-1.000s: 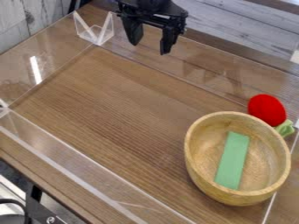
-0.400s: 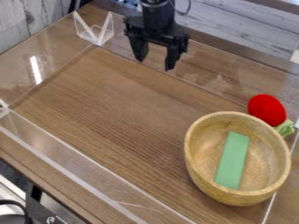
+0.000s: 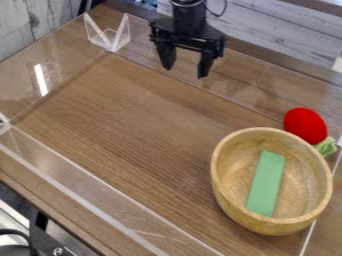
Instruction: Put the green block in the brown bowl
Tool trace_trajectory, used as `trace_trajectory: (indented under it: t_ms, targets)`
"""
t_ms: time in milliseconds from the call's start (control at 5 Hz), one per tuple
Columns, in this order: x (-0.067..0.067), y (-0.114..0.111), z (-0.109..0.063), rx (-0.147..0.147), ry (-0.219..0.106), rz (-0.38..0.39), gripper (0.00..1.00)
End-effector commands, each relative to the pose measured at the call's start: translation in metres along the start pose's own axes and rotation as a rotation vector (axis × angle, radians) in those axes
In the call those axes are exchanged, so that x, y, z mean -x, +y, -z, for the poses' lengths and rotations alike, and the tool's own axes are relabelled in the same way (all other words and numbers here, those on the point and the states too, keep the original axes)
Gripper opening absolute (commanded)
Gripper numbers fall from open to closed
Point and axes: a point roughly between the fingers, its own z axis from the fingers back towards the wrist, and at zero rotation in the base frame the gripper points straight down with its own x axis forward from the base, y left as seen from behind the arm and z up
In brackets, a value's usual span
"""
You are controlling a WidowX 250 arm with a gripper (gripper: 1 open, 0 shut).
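Currently the green block, a flat, pale-green elongated slab, lies inside the brown bowl, resting lengthwise on its bottom, well apart from the gripper and toward the near right of it. The gripper hangs over the far side of the wooden tabletop, pointing down, fingers spread and empty. A red ball sits just beyond the bowl.

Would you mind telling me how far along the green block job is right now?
It looks done: the green block lies flat inside the brown bowl. Nothing is in hand; the gripper hangs open and empty at the far side of the table. Nothing visible remains.
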Motion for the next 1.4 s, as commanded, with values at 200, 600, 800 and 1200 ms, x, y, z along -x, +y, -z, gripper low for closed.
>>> trace_trajectory:
  t_ms: [200,600,800,1200]
  targets:
    - [-0.012,0.009,-0.015,0.025,-0.046,0.051,1.00]
    - [-0.010,0.014,-0.012,0.040,-0.042,0.081,1.00]
    - [-0.006,0.009,-0.007,0.038,-0.046,0.063,1.00]
    - [-0.015,0.005,-0.009,0.042,-0.063,0.072,1.00]
